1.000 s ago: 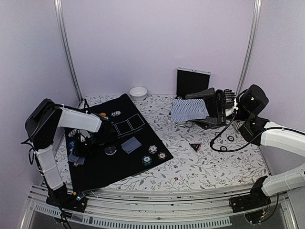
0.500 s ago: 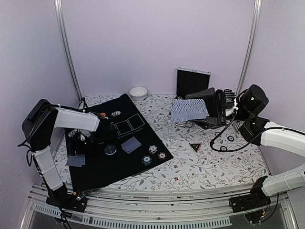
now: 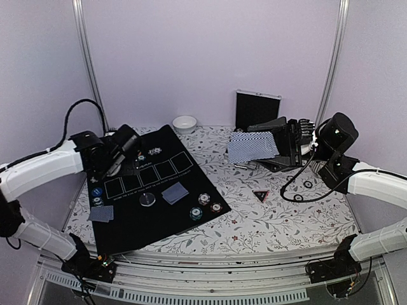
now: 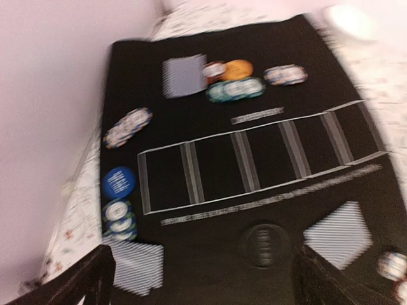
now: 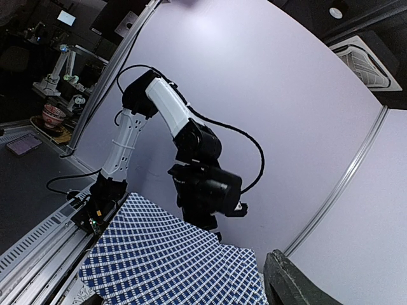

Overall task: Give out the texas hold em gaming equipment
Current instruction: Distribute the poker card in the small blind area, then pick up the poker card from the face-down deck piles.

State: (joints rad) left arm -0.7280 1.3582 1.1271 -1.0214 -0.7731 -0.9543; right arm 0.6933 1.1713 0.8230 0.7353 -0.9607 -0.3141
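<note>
The left gripper (image 4: 203,283) is hanging above the black mat (image 3: 159,222) with its jaws spread wide and nothing between them. The mat is showing a row of five white-outlined boxes, with lines of white print above and below them (too blurred to read). A blue chip (image 4: 119,182) near the mat's left edge is carrying white lettering, also illegible. The round grey button (image 4: 262,239) is lying below the boxes, and its marking cannot be made out.

Three sets of cards are lying face down. The first set (image 4: 184,76) is at the far end beside a cluster of chips (image 4: 236,89), the second set (image 4: 339,234) is just right of the button, and the third set (image 4: 135,274) is at the near left edge. More chips (image 3: 203,199) are sitting by the mat's right edge.

The right gripper (image 3: 281,147) is clamping a fan of cards (image 3: 253,146) above the flowered tablecloth (image 3: 273,222), in front of the case (image 3: 257,109). The triangular marker (image 3: 259,195) is lying on the cloth, right of the mat.
</note>
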